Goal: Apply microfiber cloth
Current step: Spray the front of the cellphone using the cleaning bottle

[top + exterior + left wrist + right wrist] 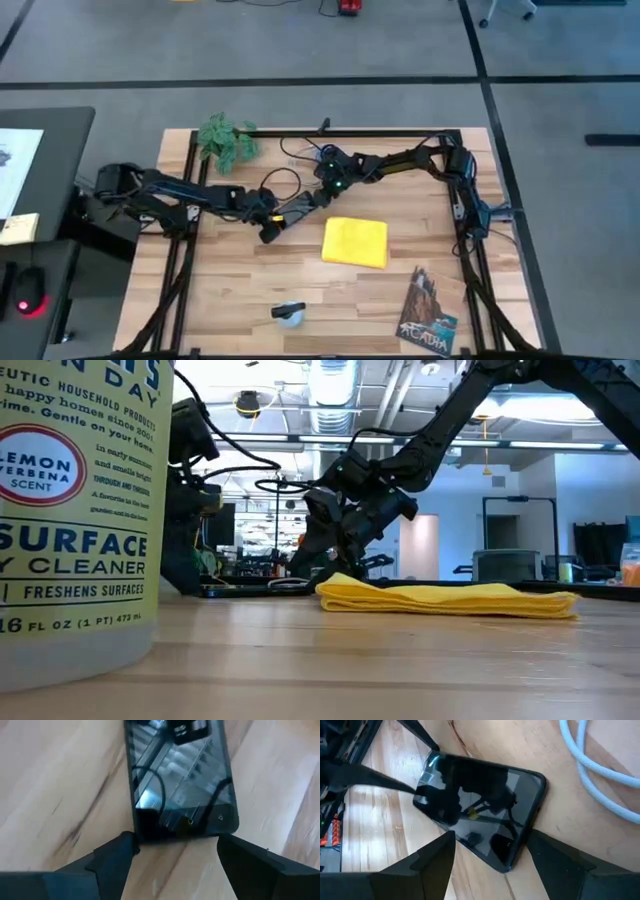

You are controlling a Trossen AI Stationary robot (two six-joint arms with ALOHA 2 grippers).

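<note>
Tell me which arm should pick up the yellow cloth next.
Probably the right. Its gripper hangs open over the smartphone, nearer the microfiber cloth. The left gripper is open around the phone's end, seemingly steadying it.

Two dark jointed arms, black looping cables, green light on one wrist.

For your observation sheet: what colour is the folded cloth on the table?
Bright yellow, plain; the microfiber cloth shows best in the high view.

Overhead looks down; low looks level; wrists close, sharing smartphone (180, 780).
</note>
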